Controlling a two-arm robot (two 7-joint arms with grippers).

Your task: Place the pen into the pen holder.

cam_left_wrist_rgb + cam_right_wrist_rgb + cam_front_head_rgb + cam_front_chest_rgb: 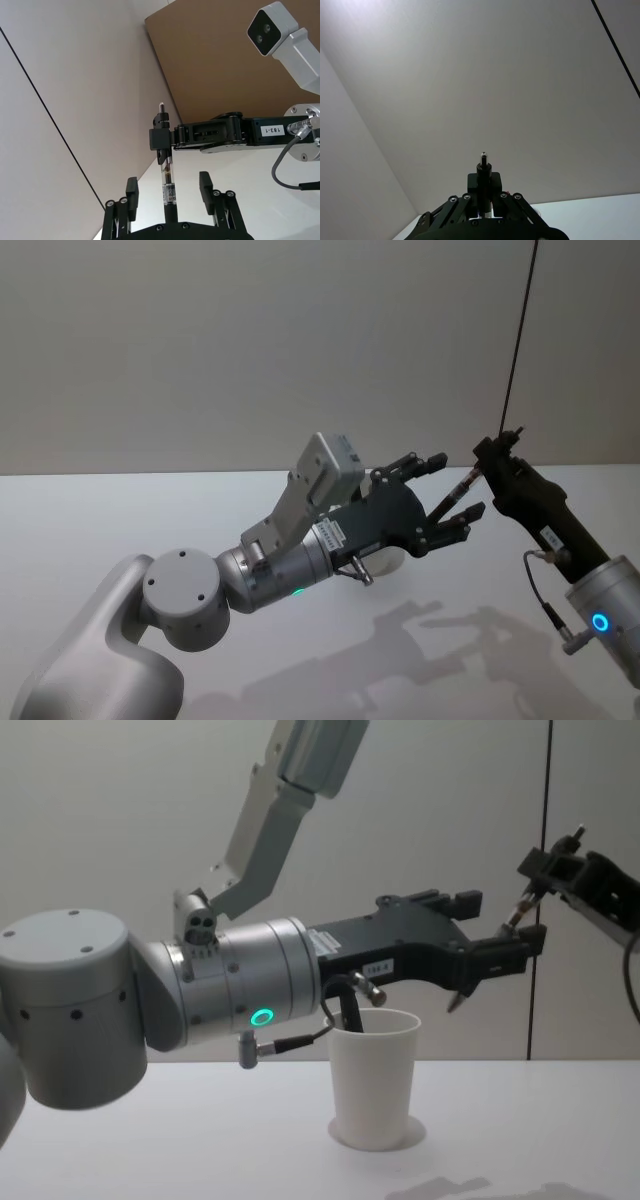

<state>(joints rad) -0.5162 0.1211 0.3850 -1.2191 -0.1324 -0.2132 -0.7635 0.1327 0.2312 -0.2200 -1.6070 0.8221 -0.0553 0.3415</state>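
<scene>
Handover above the paper cup: right gripper clenched on pen, left gripper jaws released, straddling its lower barrel after letting it go.

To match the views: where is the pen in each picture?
Head view: the pen slants right of centre.
Left wrist view: pen upright, lower centre.
Right wrist view: pen end, lower centre.
Chest view: pen slanting, at right.
Shared landmark: the right gripper shut on it.
</scene>
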